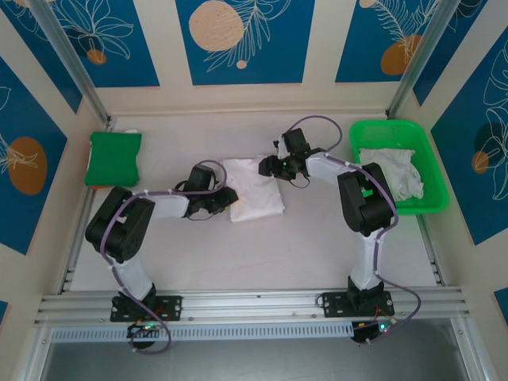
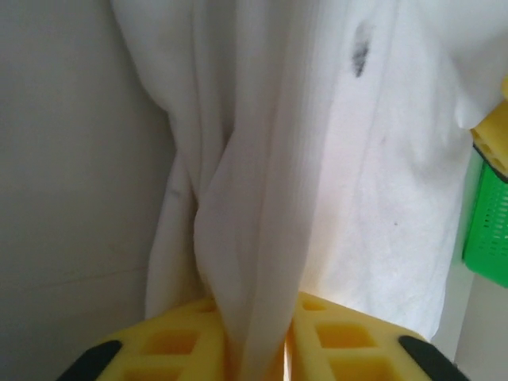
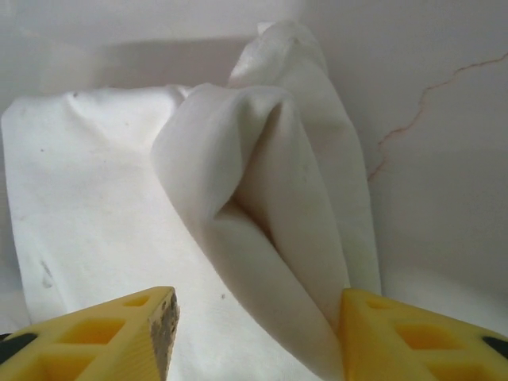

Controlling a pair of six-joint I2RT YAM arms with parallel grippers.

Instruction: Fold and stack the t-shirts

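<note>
Judged from the desk (image 1: 317, 246), the job is well under way. The green tray (image 1: 389, 125) at the far right holds crumpled t-shirts (image 1: 393, 168) in a loose heap, none of them folded, so they are all left to do. One t-shirt (image 1: 255, 190) lies near the middle of the desk, already brought in to a rough rectangle with wrinkled edges. It looks part-way through its folds rather than finished, and stacking looks already begun at the far left.

This t-shirt lies between the two arms. The left claw (image 1: 225, 198) sits at its near left edge. In the left wrist view it is clamped on the t-shirt, with a gathered pleat of white cloth pinched between the yellow pads and the rest spreading away across the desk. The right claw (image 1: 268, 166) is at the far right corner. In the right wrist view its fingers (image 3: 119, 333) stand apart around a raised ridge of the cloth; the ridge touches one finger and is clear of the other, so nothing is pinched there yet
</note>
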